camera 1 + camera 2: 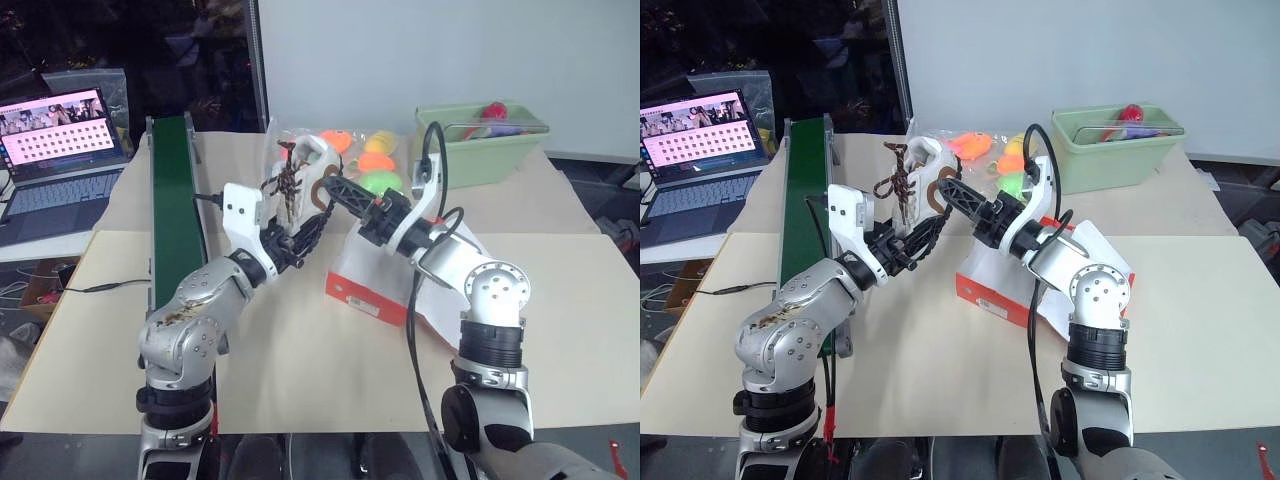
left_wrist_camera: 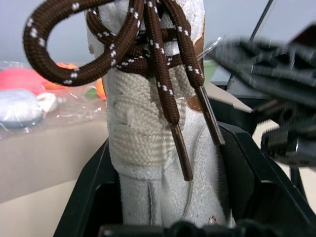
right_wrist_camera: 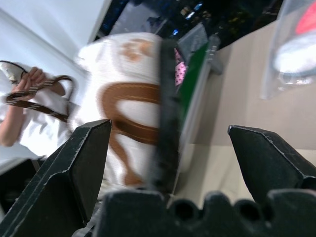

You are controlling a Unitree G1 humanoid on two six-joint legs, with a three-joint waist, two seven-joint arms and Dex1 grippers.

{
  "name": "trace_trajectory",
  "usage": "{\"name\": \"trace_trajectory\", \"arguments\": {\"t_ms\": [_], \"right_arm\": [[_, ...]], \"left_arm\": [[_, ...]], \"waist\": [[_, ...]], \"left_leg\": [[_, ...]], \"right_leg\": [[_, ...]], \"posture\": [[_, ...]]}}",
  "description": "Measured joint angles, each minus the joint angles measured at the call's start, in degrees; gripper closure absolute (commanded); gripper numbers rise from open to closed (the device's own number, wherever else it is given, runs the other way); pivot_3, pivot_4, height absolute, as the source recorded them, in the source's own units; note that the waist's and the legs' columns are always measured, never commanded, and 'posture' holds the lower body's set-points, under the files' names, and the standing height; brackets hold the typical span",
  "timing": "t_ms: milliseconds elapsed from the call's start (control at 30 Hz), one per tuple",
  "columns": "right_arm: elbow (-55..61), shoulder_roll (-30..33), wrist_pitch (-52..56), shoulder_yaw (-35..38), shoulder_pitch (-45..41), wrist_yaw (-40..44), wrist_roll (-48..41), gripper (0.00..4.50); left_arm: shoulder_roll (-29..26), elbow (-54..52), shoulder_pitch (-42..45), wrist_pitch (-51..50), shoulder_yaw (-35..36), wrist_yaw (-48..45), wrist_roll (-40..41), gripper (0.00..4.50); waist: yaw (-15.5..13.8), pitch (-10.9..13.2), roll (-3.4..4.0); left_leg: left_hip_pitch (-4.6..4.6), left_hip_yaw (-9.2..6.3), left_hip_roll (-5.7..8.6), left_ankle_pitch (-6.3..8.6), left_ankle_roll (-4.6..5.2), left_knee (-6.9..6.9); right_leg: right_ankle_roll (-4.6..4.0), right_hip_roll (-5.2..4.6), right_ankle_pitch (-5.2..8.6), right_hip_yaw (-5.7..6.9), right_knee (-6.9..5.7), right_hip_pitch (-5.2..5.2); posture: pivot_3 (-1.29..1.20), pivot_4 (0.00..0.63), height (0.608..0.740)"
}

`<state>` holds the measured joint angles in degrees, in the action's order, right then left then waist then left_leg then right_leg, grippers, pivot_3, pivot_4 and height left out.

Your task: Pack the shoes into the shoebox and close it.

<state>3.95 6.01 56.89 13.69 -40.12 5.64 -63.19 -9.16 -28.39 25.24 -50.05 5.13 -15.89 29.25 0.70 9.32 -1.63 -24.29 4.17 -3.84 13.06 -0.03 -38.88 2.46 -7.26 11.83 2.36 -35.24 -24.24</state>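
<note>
Tan table (image 1: 300,380), left pincer (image 1: 300,235) gripping sneaker (image 1: 300,185) — right pincer (image 1: 340,190) spread alongside

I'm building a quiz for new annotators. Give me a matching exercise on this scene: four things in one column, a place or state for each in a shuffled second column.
Things:
1. sneaker
2. shoebox
3. green bin
4. laptop

Place or state:
A. open beside the table, on the robot's left
B. held up off the table in the left pincer
C. far right part of the table
D. on the table under the right arm, behind the open right pincer

Pairs: 1-B, 2-D, 3-C, 4-A
</note>
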Motion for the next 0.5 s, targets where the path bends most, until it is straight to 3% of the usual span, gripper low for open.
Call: {"name": "trace_trajectory", "arguments": {"t_ms": [300, 433, 500], "right_arm": [[0.1, -1.5, 1.0, -5.1, 0.6, 0.5, 1.8, 0.0], [-0.2, -3.3, 0.5, -3.8, 0.6, -0.1, 1.8, 1.12], [-0.8, -4.0, 0.2, -3.0, 0.5, -0.2, 1.5, 1.39]], "left_arm": [[-0.6, 2.4, 1.3, 1.2, -0.9, 0.0, 0.1, 2.24], [-1.0, 2.5, 1.5, 1.6, -0.9, 0.1, 0.0, 2.25], [-1.3, 2.5, 1.5, 2.1, -1.1, 0.1, -0.1, 2.25]], "waist": [[0.0, 0.0, 0.0], [0.0, 0.0, 0.0], [0.0, 0.0, 0.0]], "left_leg": [[-0.03, 0.0, 0.0, 0.0, 0.0, 0.01], [-0.03, 0.0, 0.0, 0.0, 0.0, 0.01], [-0.02, 0.0, 0.0, 0.0, 0.0, 0.02]], "right_leg": [[0.0, 0.0, 0.0, 0.01, 0.01, -0.02], [0.0, 0.0, 0.0, 0.01, 0.02, -0.02], [0.0, 0.0, 0.0, 0.0, 0.02, -0.02]], "posture": [[0.0, 0.15, 0.729], [0.0, 0.15, 0.729], [0.0, 0.15, 0.729]]}}
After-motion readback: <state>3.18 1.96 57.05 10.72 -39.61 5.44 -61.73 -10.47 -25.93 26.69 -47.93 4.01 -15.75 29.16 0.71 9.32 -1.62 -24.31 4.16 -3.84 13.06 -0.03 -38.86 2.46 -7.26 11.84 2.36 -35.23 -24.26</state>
